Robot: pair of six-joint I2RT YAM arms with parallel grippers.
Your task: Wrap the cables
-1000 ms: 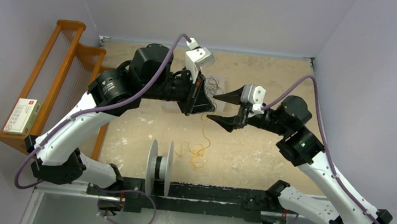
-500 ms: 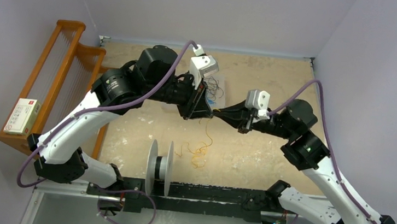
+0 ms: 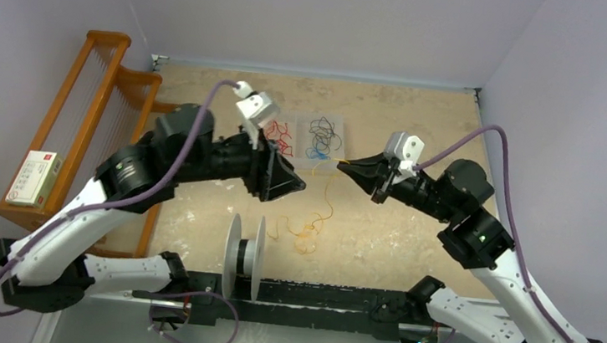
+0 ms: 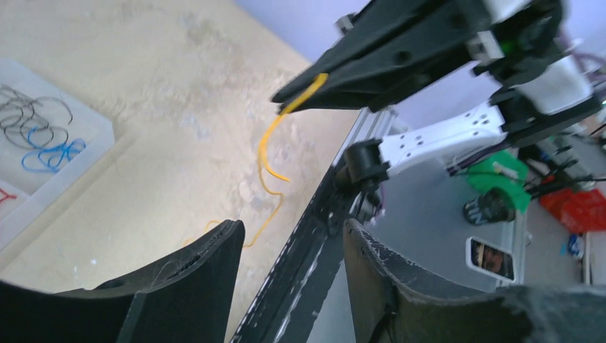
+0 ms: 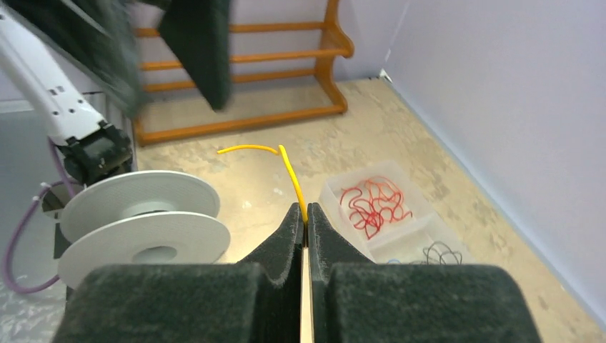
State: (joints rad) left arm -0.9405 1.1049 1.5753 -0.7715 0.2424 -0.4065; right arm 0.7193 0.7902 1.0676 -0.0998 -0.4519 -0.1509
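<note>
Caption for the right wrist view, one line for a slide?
Right gripper shut on a yellow-orange cable, with white spool and red wires beyond.

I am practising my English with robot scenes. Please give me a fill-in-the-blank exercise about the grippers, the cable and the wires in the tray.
The cable pinched in the right gripper is ____ in colour. The left gripper is ____, holding nothing. In the tray, the wires beside the black and blue wires are ____.
Missing words: yellow; open; red.
</note>
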